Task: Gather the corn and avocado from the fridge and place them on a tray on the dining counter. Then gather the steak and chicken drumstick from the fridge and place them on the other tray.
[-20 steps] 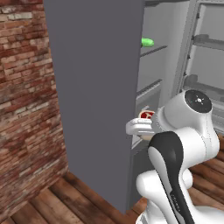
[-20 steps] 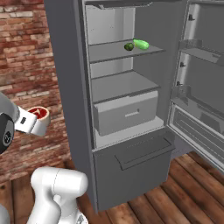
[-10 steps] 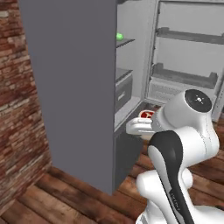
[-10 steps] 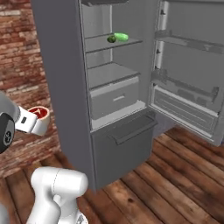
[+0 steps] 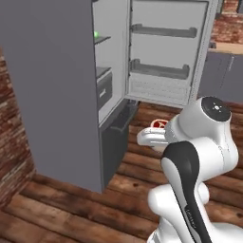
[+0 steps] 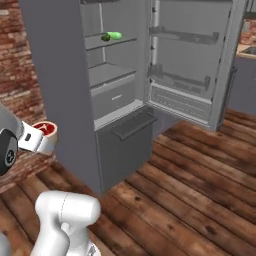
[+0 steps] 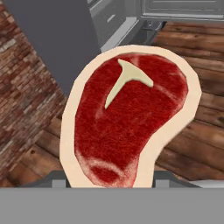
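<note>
Count: one raw red T-bone steak with a pale fat rim (image 7: 131, 118), two small green items on a fridge shelf (image 6: 111, 36), too small to identify. One tall grey fridge (image 6: 60, 75) with one open door (image 6: 192, 55), one pull-out bottom drawer (image 6: 127, 137).

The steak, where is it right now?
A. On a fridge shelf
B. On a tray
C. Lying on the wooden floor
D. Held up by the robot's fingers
D: the steak sits right in front of the hand camera, above the wooden floor and outside the open fridge, carried at the fingers.
</note>
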Robot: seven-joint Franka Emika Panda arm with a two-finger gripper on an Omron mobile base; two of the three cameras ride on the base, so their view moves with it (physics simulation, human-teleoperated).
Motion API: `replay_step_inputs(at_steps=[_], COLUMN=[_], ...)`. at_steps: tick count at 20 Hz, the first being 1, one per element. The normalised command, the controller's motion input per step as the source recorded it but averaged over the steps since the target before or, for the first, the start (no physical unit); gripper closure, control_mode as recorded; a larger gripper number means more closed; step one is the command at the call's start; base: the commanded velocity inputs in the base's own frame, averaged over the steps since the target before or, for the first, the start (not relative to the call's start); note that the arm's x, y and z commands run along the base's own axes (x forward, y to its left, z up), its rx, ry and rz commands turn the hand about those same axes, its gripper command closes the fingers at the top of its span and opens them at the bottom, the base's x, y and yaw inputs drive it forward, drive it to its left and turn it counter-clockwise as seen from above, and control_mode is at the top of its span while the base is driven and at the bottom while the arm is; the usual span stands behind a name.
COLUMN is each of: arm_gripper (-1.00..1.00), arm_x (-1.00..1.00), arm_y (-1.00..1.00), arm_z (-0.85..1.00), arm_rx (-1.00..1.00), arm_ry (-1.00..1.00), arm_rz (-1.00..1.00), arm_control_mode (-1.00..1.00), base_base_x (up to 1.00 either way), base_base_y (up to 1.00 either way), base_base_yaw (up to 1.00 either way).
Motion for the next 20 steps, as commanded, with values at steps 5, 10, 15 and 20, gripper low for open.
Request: replay_step_inputs(at_steps=[5, 10, 15, 20], arm_gripper=[1.00, 1.00, 1.00, 1.00], arm_x=[0.00, 0.00, 0.00, 0.00], arm_y=[0.00, 0.00, 0.00, 0.00], arm_z=[0.00, 0.00, 0.00, 0.00], arm_rx=[0.00, 0.00, 0.00, 0.00], arm_ry=[0.00, 0.00, 0.00, 0.00], arm_rz=[0.00, 0.00, 0.00, 0.00], arm_control_mode=[1.00, 1.00, 1.00, 1.00], base_base_x=[-0.90, -0.80, -0.55, -0.37], base_base_y=[-0.07, -0.30, -0.53, -0.69], base_base_yaw=[-0.33, -0.33, -0.26, -0.21])
